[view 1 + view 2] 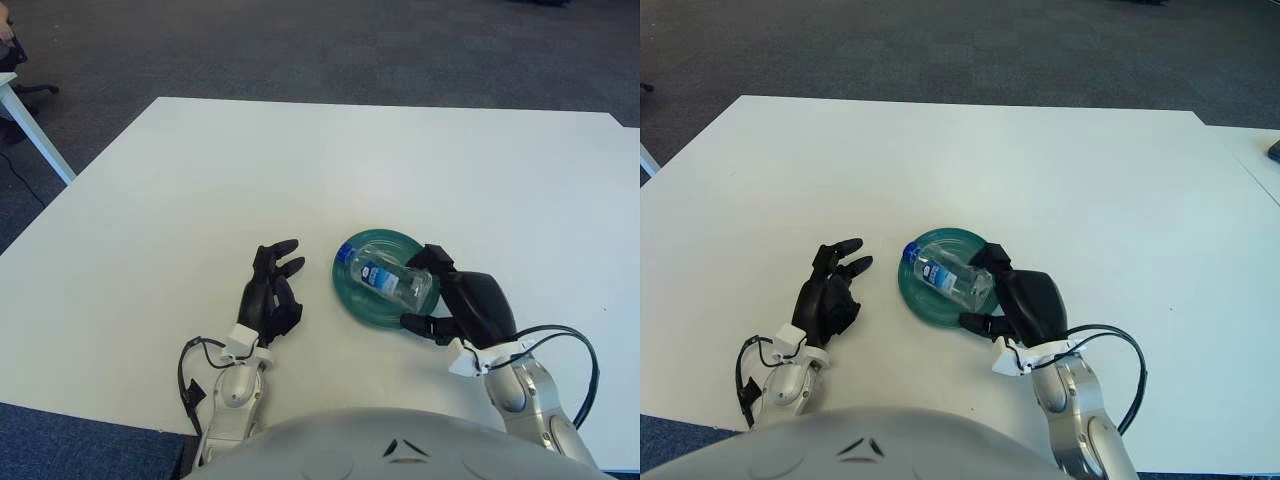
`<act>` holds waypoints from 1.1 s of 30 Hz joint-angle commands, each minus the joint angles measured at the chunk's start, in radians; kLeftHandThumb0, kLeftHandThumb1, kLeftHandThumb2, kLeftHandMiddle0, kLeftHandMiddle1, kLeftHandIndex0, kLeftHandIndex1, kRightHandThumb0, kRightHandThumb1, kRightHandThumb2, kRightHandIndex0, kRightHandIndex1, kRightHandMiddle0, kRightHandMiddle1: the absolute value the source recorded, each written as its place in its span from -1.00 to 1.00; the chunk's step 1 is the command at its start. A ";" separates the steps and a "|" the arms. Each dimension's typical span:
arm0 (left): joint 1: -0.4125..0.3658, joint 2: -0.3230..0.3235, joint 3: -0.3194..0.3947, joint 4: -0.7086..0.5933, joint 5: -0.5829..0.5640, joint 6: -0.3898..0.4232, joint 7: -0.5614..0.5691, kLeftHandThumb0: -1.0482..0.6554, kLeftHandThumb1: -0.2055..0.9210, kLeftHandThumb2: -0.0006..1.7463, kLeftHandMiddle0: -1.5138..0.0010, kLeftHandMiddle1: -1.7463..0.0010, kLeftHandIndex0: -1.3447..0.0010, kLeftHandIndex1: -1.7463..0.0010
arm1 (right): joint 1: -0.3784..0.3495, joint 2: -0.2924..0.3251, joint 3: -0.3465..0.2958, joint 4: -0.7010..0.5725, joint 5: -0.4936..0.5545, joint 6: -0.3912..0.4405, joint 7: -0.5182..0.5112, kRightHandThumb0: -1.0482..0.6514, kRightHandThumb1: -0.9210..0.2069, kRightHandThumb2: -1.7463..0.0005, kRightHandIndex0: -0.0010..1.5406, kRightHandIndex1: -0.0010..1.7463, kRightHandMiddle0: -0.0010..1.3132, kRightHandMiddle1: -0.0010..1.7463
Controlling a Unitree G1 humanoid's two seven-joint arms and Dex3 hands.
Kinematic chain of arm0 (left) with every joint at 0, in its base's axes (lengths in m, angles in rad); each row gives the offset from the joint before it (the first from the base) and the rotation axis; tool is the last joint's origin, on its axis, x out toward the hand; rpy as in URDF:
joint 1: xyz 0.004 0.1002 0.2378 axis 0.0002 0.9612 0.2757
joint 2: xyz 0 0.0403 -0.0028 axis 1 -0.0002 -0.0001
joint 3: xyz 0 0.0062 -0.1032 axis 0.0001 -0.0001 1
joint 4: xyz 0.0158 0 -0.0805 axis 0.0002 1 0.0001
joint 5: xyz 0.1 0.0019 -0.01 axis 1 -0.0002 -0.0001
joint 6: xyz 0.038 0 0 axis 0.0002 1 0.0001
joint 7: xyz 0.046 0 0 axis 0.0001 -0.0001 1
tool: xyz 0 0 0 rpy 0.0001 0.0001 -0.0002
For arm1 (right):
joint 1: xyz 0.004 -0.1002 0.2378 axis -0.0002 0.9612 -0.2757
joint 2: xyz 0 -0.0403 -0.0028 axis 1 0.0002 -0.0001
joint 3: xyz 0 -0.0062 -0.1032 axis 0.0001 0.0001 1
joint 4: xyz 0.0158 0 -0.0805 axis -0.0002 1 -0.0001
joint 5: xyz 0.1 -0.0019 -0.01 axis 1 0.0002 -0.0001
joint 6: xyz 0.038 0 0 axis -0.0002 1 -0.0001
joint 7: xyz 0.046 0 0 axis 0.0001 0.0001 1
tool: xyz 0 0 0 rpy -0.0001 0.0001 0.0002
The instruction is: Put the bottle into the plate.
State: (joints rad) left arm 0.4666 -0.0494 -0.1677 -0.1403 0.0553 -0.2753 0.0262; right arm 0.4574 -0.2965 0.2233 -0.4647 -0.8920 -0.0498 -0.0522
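- Bottle point(385, 278): clear plastic, blue cap, white-and-blue label around the middle. It lies on its side inside the plate, cap toward the plate's far-left rim, base toward the near-right rim.
- Plate point(352, 296): round, dark green, shallow, raised rim. It sits flat on the white table, near the front edge, slightly right of centre.
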 commanded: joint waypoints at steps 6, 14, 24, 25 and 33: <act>0.025 0.012 0.006 -0.014 -0.002 0.032 -0.003 -0.69 1.00 0.19 0.46 0.15 0.76 -0.38 | -0.012 -0.006 -0.010 0.044 0.007 -0.013 -0.036 -0.33 -0.79 0.05 0.50 1.00 0.50 1.00; 0.030 0.014 0.006 -0.026 -0.015 0.037 -0.010 -0.69 1.00 0.20 0.45 0.14 0.76 -0.38 | -0.019 -0.016 -0.010 0.079 0.020 -0.046 -0.077 -0.33 -0.79 0.06 0.53 1.00 0.54 1.00; 0.037 0.020 0.005 -0.045 -0.007 0.050 -0.012 -0.68 1.00 0.20 0.43 0.14 0.71 -0.39 | -0.040 -0.033 -0.018 0.140 0.053 -0.069 -0.076 -0.34 -0.78 0.07 0.55 1.00 0.56 1.00; 0.038 0.021 0.004 -0.047 -0.007 0.052 -0.013 -0.68 1.00 0.20 0.43 0.14 0.71 -0.39 | -0.043 -0.035 -0.018 0.146 0.055 -0.069 -0.076 -0.34 -0.78 0.07 0.55 1.00 0.56 1.00; 0.042 0.024 0.005 -0.060 -0.009 0.066 -0.018 -0.69 1.00 0.19 0.41 0.14 0.71 -0.38 | -0.051 -0.032 -0.015 0.160 0.068 -0.059 -0.066 -0.45 -0.94 0.27 0.43 1.00 0.40 1.00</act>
State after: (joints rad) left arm 0.4946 -0.0361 -0.1675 -0.1977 0.0459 -0.2300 0.0127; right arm 0.4116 -0.3248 0.2152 -0.3211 -0.8380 -0.1195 -0.1303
